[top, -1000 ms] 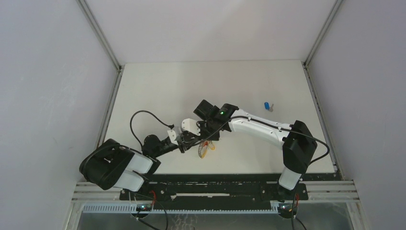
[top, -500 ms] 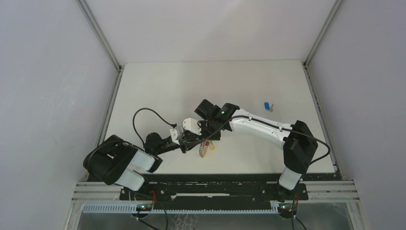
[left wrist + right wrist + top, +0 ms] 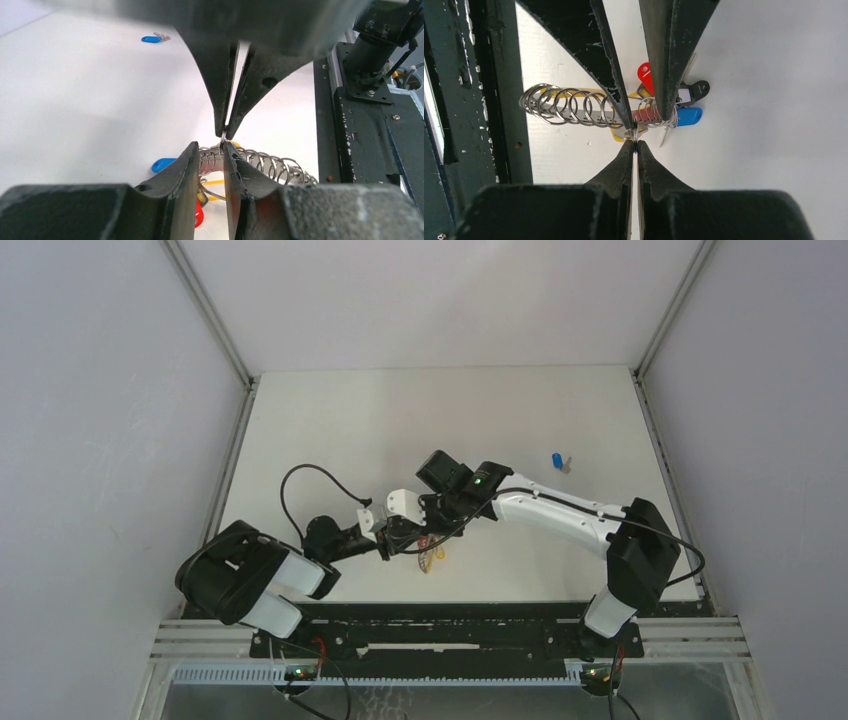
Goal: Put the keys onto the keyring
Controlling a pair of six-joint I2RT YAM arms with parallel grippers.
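The keyring [image 3: 432,558] hangs low near the table's front middle, a silver coiled chain [image 3: 564,107] with red [image 3: 645,72], blue [image 3: 688,116] and yellow caps. My right gripper [image 3: 635,145] is shut on its thin silver ring [image 3: 635,136], also seen from the left wrist as ring [image 3: 222,140]. My left gripper [image 3: 210,147] faces it tip to tip, jaws narrowly apart and not closed on the chain [image 3: 212,160]. A loose blue-capped key [image 3: 558,461] lies far right, apart from both grippers, and shows as key [image 3: 150,39] at the top.
The black base rail [image 3: 360,125] runs close along the near side of the grippers. White walls with metal corner posts [image 3: 215,320] enclose the table. The left arm's cable [image 3: 300,480] loops above its wrist.
The right arm has shifted slightly right and nearer, and the key bunch moved a little with it. The left jaws have narrowed slightly.
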